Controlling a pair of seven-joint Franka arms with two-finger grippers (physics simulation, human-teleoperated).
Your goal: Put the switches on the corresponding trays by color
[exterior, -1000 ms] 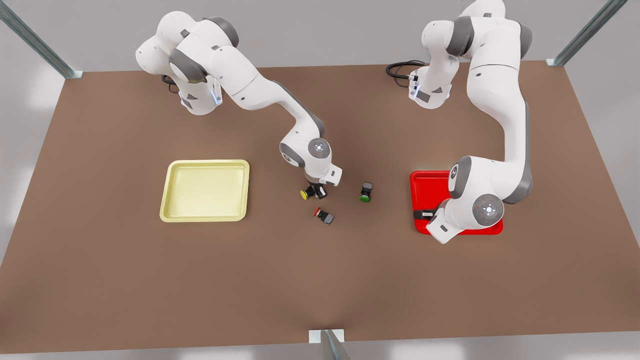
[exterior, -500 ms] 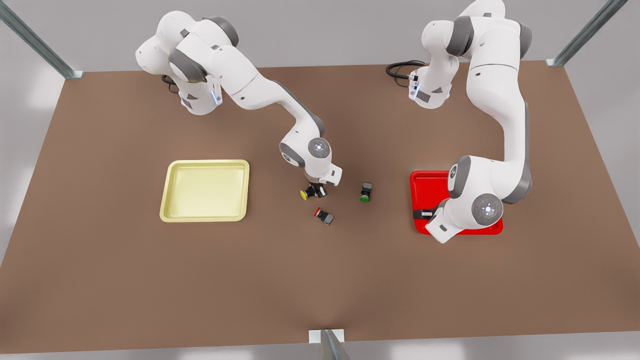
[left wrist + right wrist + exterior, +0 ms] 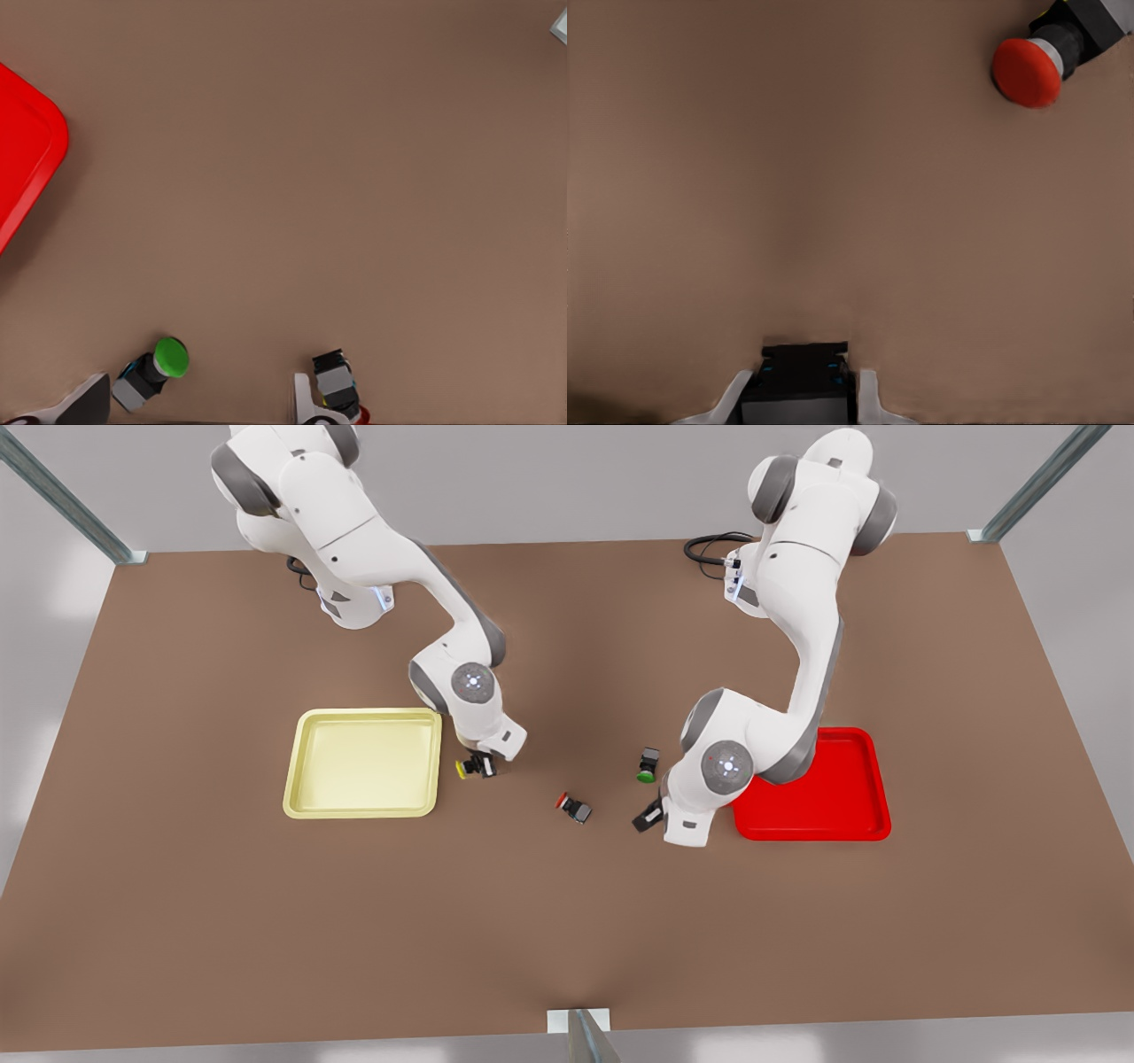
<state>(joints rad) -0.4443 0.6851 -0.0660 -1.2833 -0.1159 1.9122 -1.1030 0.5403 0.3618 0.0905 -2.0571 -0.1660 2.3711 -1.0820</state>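
The yellow switch [image 3: 468,767] is held in my right gripper [image 3: 479,765], which is shut on its dark body [image 3: 797,385] just beside the pale yellow tray [image 3: 363,762], on the side toward the front view's right. The red switch [image 3: 573,807] lies on its side on the table mid-scene, its red cap [image 3: 1028,69] facing the right wrist camera. My left gripper [image 3: 649,816] stands open between the red switch [image 3: 337,388] and the red tray [image 3: 833,788], nothing between its fingers [image 3: 304,403].
A green-capped switch [image 3: 648,766] lies on the table just beyond my left gripper, also seen as the green switch [image 3: 155,370] beside one finger. The red tray's corner [image 3: 22,168] is close behind. A black cable [image 3: 709,545] lies by the far arm base.
My right gripper has carried the yellow switch toward the front view's left, up to the yellow tray's edge. My left arm has swung off the red tray toward the loose switches.
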